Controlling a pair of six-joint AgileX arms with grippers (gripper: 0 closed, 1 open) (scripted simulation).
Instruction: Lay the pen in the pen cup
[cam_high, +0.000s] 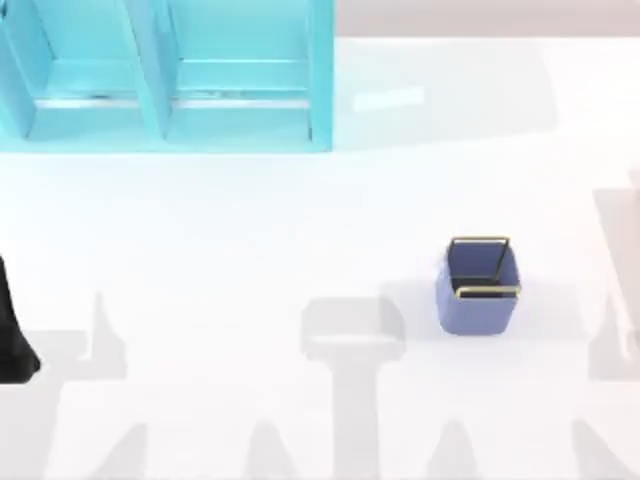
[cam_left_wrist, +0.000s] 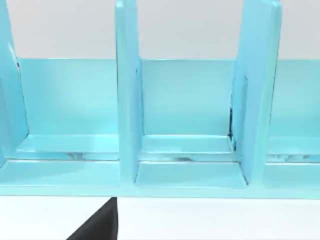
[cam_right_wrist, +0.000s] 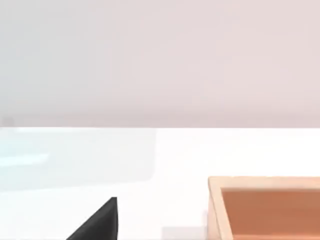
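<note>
The cup (cam_high: 478, 288) stands upright on the table's (cam_high: 250, 300) right half, apparently with nothing in it, so the task looks barely begun. The pen may be the dark sliver in the shelf (cam_left_wrist: 231, 125). Whether either gripper is open, I cannot tell.

Turquoise shelf unit (cam_high: 170, 75) cut off at the table's far-left corner by the top view's edges. Orange box (cam_right_wrist: 265, 207) cropped in the right wrist view. Left arm (cam_high: 15, 330) mostly out of frame at the table's left edge.
</note>
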